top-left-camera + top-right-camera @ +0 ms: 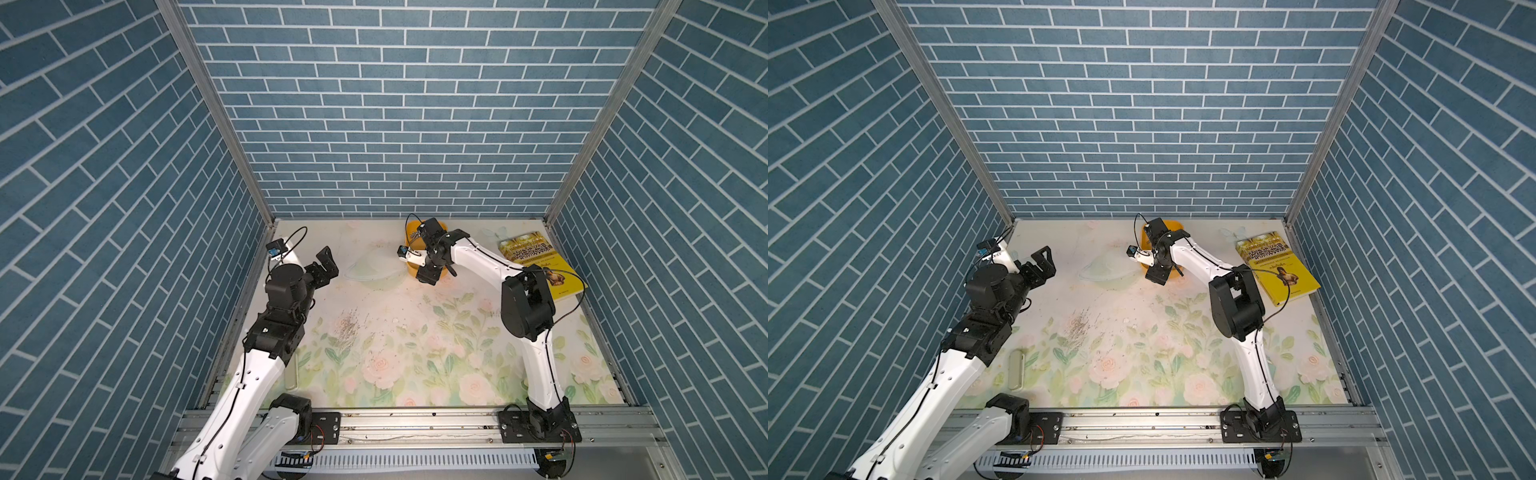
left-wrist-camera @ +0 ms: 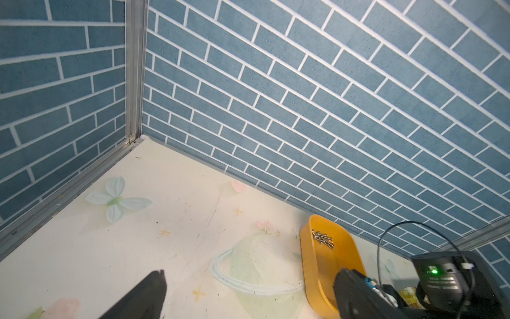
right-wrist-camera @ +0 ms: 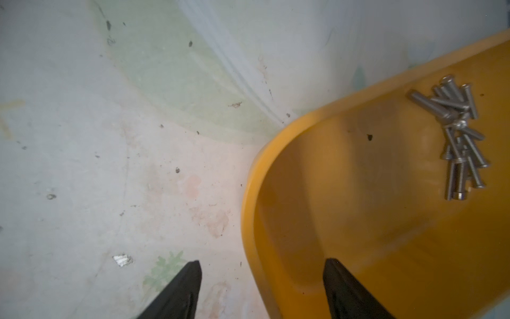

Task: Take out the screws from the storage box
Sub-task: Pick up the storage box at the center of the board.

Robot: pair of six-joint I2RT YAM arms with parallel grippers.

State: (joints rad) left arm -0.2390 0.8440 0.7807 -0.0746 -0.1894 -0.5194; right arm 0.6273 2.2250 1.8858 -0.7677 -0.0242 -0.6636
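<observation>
One table (image 1: 415, 365), floral print, flecked with dark scratch marks toward its middle.

Two white-and-black arms, based along the 6 o'clock edge.
- Left claw (image 1: 328, 264): raised over the table at 10 o'clock, jaws spread wide, holding nothing, well apart from every item.
- Right claw (image 3: 262, 262): reaching to 12 o'clock, jaws parted to a medium gap and set astride the storage box's wall near its 6 o'clock end. One finger (image 3: 182, 287) hangs over the bare table and the other is inside the box. Some space shows on either side of the wall, and nothing is gripped.

One yellow book (image 1: 540, 266), portrait cover up, flat at 2 o'clock, near the right arm's elbow.

One storage box (image 2: 325, 262), orange-yellow with low walls and rounded corners, at 12 o'clock, just beside the back wall.

One pale green oblong item (image 1: 1016, 370), flat at 8 o'clock, beside the left arm.

About a dozen screws (image 3: 458, 132), silver-grey, heaped and crossing one another inside the storage box toward its 12 o'clock end, well apart from the right claw's fingers.
</observation>
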